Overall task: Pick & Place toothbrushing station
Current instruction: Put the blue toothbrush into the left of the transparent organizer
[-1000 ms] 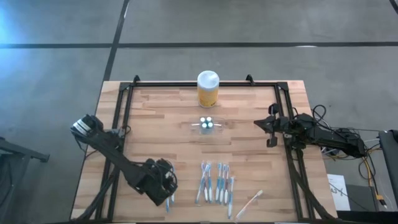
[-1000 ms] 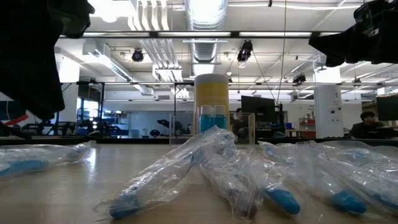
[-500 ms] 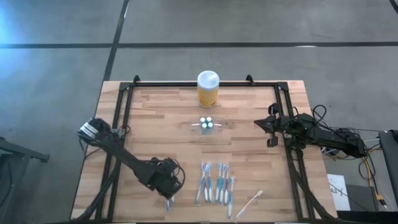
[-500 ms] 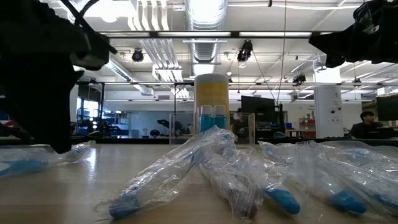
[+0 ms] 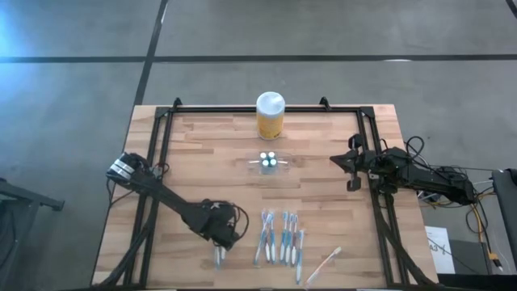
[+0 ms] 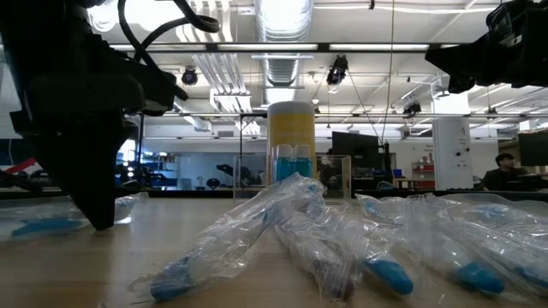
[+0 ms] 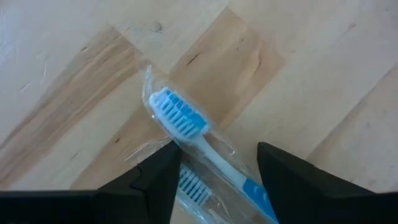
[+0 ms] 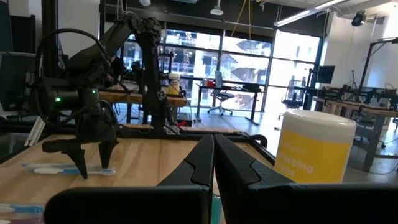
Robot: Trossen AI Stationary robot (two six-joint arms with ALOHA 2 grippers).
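Left gripper (image 5: pixel 220 246) spread, straddling wrapped toothbrush (image 7: pixel 205 149) on table (image 5: pixel 202 162); best lowered squarely, closed on handle, not film; right gripper (image 5: pixel 349 166) shut, idle

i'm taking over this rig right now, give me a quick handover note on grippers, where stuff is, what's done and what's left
Left gripper: open, down at the table's near left, fingers either side of a wrapped toothbrush; not gripped yet.
Right gripper: shut, empty, waiting over the right edge of the table.
Toothbrushing station: clear holder at mid-table, in front of the yellow jar; it already holds something blue.
Other wrapped toothbrushes lie in a bunch at the near middle, one loose brush to their right.
Done: left arm lined up on its brush.
Left: close, lift, place in the station, then probably the remaining brushes.
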